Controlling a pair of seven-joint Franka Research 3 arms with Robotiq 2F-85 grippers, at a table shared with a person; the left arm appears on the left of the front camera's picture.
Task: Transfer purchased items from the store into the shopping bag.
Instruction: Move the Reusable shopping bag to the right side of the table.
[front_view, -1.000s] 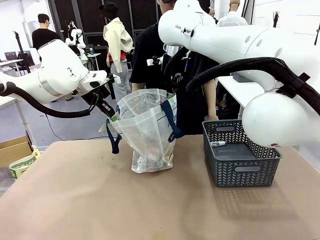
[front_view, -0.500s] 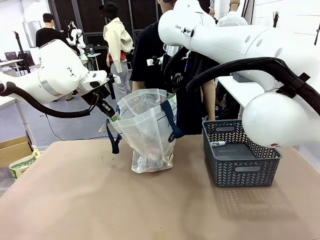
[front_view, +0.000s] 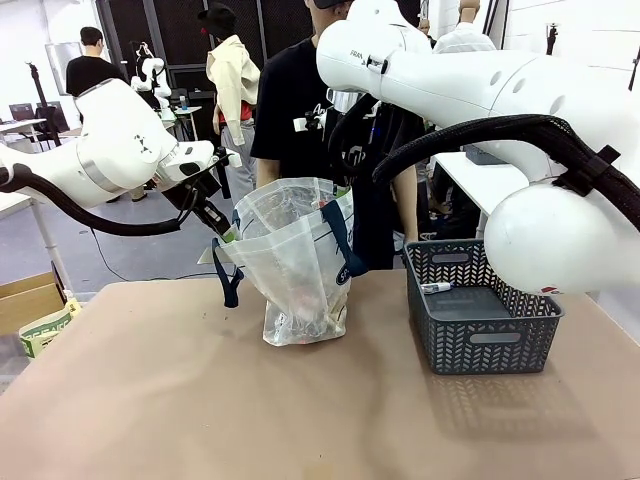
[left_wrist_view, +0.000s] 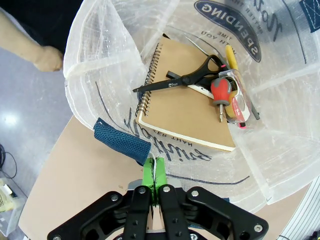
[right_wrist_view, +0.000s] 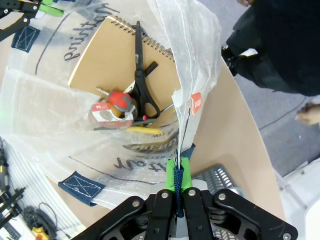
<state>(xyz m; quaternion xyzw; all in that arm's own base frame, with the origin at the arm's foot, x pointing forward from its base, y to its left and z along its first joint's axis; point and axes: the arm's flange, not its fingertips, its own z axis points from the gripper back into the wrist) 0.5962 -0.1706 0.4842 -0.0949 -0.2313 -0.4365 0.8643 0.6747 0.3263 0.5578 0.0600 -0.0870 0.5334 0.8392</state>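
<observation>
Holding the shopping bag (front_view: 295, 260) open, the left gripper (left_wrist_view: 154, 167) pinched its rim at ten o'clock and the right gripper (right_wrist_view: 177, 172) at two. The mouth was best kept taut and level. One white item (front_view: 435, 287) lay in the store (front_view: 490, 350), at the bag's three o'clock.

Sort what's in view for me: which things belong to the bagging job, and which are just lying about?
Job: shopping bag, held open by the left tool and right tool, both shut on its rim; notebook, scissors and screwdriver inside it; basket holding one small white tube.
Lying about: cardboard box beside the table; green-and-white pack by the table's left edge.
</observation>
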